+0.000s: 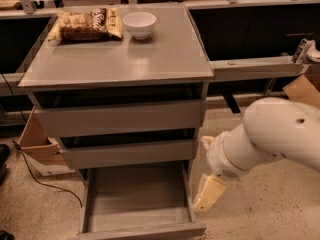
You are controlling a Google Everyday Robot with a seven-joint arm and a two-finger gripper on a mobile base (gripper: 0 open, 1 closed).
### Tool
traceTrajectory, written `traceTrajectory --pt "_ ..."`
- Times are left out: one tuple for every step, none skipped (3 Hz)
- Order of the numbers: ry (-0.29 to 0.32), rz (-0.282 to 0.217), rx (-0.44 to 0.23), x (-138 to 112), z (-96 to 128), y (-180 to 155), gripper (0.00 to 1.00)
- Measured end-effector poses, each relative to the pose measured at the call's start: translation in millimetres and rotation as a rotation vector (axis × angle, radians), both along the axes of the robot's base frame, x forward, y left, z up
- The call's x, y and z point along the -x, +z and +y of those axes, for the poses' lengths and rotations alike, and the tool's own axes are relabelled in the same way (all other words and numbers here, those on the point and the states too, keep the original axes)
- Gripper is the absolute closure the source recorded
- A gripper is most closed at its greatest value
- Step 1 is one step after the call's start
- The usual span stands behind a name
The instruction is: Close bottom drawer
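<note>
The grey cabinet has three drawer fronts. The bottom drawer [137, 199] is pulled out wide, showing a long shallow empty grey tray; its front panel [145, 231] lies at the lower edge of the view. The two drawers above it are in. My gripper [207, 194] hangs from the white arm [270, 136] just right of the open drawer's right side, near its front corner, above the floor. It holds nothing that I can see.
On the cabinet top [150, 54] sit a white bowl [139, 23] and a snack bag [87, 25]. A cardboard box [35, 144] and a black cable [45, 181] lie on the floor at the left. A long shelf rail [250, 66] runs behind at the right.
</note>
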State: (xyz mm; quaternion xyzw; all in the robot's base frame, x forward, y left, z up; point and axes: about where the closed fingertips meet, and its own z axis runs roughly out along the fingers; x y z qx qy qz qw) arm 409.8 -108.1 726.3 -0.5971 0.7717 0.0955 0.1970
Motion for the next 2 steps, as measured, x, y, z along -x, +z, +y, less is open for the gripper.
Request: traceTrajectory --pt "0.031 0.029 0.006 6.4 37.5 -54.7 0.00" --pt "-0.038 0.053 -0.003 7.2 41.4 -60.8 0.00"
